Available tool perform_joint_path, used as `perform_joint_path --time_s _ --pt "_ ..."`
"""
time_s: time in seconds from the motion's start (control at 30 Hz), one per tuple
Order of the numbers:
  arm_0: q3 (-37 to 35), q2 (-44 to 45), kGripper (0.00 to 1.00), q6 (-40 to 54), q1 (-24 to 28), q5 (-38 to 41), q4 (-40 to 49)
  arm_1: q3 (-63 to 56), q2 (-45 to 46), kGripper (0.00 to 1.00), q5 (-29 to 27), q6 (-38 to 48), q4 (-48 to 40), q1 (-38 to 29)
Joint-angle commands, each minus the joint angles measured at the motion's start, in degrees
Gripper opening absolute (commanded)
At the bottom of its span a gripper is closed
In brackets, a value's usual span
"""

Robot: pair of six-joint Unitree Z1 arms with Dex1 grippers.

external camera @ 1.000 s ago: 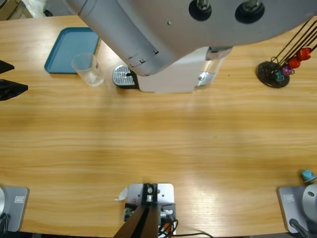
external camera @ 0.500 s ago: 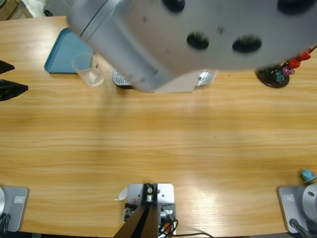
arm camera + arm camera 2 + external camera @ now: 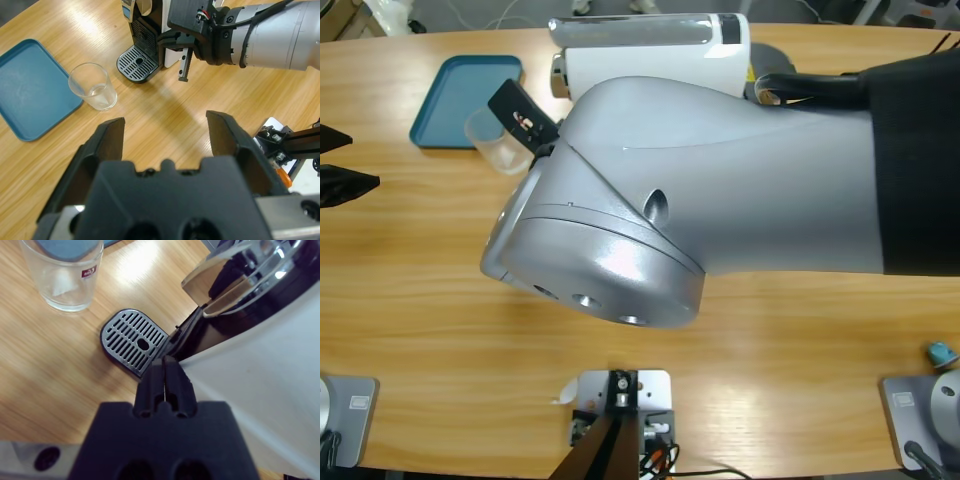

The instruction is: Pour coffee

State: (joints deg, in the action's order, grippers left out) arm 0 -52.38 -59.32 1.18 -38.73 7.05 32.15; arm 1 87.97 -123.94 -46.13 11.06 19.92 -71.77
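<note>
The white coffee machine (image 3: 650, 48) stands at the table's far side, its black drip tray (image 3: 132, 342) bare. An empty clear glass (image 3: 93, 86) stands on the wood just left of the drip tray (image 3: 137, 62), beside the blue tray. My right gripper (image 3: 164, 371) is shut on nothing and hangs some way above the table at the drip tray's edge, close under the chrome spout (image 3: 235, 280). In the left wrist view the right gripper (image 3: 182, 70) points left beside the machine. My left gripper (image 3: 167, 137) is open and empty, well back from the glass, at the table's left edge (image 3: 342, 165).
A blue tray (image 3: 460, 95) lies at the far left. The right arm's big silver elbow (image 3: 620, 230) covers the table's middle in the high view. A teal capsule (image 3: 941, 352) lies near the front right corner.
The right arm's elbow has swung from the picture's top down over the table's middle, uncovering the machine's top. Its gripper now shows beside the glass. The left gripper has not moved.
</note>
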Motion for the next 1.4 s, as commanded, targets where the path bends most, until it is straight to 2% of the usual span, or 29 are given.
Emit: perform_joint_path --time_s 0.03,0.1,0.17,0.23,0.37,0.47,0.57,0.6,0.73,0.8,0.9,1.1,1.4 --pt "1.5 -1.5 0.692 0.5 -0.7 1.0 -0.3 -8.4 15.1 0.000 18.1 -5.0 -7.7 1.4" --pt "1.6 -1.3 0.692 0.5 -0.7 1.0 -0.2 -12.1 20.9 0.000 29.2 -5.8 -11.7 2.0" --pt "1.5 -1.2 0.692 0.4 -0.7 1.0 -0.2 -13.7 24.7 0.000 33.9 -6.0 -12.0 2.9" --pt "1.5 -1.3 0.692 0.4 -0.7 1.0 -0.2 -14.2 27.0 0.000 33.0 -6.1 -9.3 3.2" --pt "1.5 -1.8 0.702 0.2 -0.7 0.7 -0.3 -15.7 31.6 0.008 24.9 -3.8 2.5 3.2" --pt "1.7 -2.8 0.839 -1.0 0.1 0.1 -1.2 -19.5 37.2 0.431 19.0 1.4 7.9 3.2" --pt "3.4 -3.6 0.979 -2.0 0.9 -0.5 -4.1 -22.7 42.1 0.936 19.1 5.3 14.0 4.7" --pt "4.5 -4.0 0.982 -2.0 1.3 -0.5 -5.8 -24.1 43.7 0.989 19.7 5.9 15.0 5.2" --pt "8.9 -5.6 0.988 -1.9 6.2 0.2 -12.7 -31.5 52.6 1.000 22.0 6.8 16.9 8.8" --pt "10.0 -8.8 0.991 -2.1 10.7 0.2 -15.7 -36.0 59.0 1.000 21.6 6.9 16.7 9.6" --pt "11.7 -15.7 0.987 -0.5 12.9 0.0 -20.9 -40.8 64.6 1.000 20.9 7.0 17.3 10.4" --pt "12.6 -27.8 0.964 5.6 12.7 0.2 -27.9 -43.2 65.6 1.000 20.6 6.4 15.5 10.7" --pt "12.8 -34.3 0.910 8.0 13.1 -0.1 -35.4 -43.5 65.3 1.000 21.5 5.9 15.0 10.8"
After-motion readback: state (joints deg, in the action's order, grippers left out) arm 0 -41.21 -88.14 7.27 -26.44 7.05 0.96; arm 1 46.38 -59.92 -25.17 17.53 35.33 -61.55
